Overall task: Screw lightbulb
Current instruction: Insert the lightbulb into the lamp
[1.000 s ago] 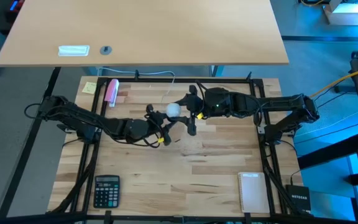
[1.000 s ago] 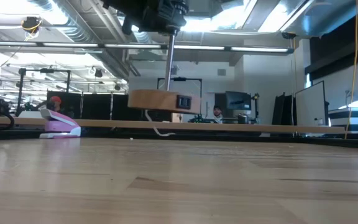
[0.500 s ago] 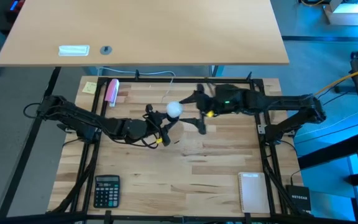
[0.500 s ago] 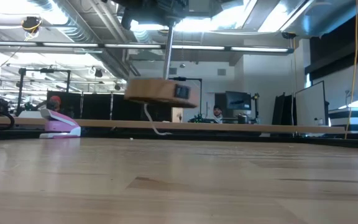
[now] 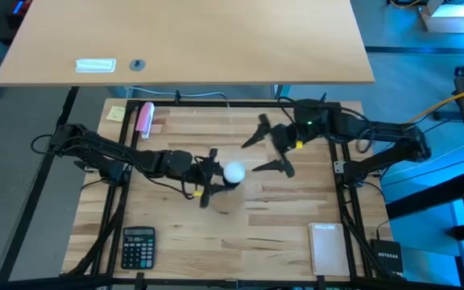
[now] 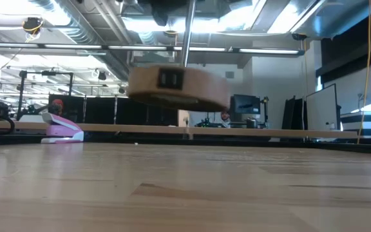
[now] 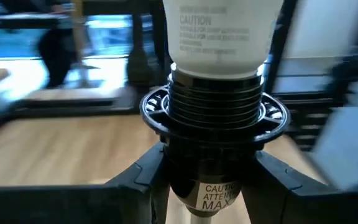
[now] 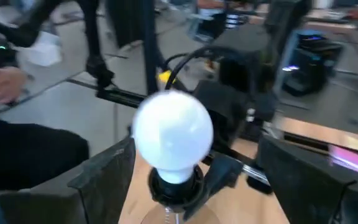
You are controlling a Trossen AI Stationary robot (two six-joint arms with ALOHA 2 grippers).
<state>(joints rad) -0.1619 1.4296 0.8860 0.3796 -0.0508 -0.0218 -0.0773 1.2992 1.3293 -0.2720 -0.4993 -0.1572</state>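
The white lightbulb [image 5: 234, 172] sits with its screw base in the black socket [image 7: 213, 130] of a small lamp with a thin rod [image 6: 189, 29] and a round wooden disc base [image 6: 176, 87]. My left gripper [image 5: 213, 180] is shut on the socket, above the table's middle. The bulb also shows in the left wrist view [image 7: 219, 31] and the right wrist view [image 8: 173, 134]. My right gripper [image 5: 268, 151] is open and empty, to the right of the bulb and apart from it. My left gripper pinches the black socket's body [image 7: 185, 168], just below its ribbed collar, between its two fingers [image 7: 135, 183]. The fingers come level from the table's left. The lamp stands about upright, bulb on top, its wooden disc [image 6: 176, 87] lifted clear of the table and a little tilted.
A calculator [image 5: 138, 246] lies at the near left and a white notepad [image 5: 326, 248] at the near right. A pink stapler [image 5: 145, 118] and a yellow note [image 5: 116, 113] lie at the far left. A larger desk [image 5: 184, 40] stands beyond the far edge.
My right gripper has drawn back from the bulb toward the table's right edge. My left gripper has carried the lamp, with the bulb in its socket, toward the near edge and a little right. The wooden disc stays clear of the table and has tipped slightly.
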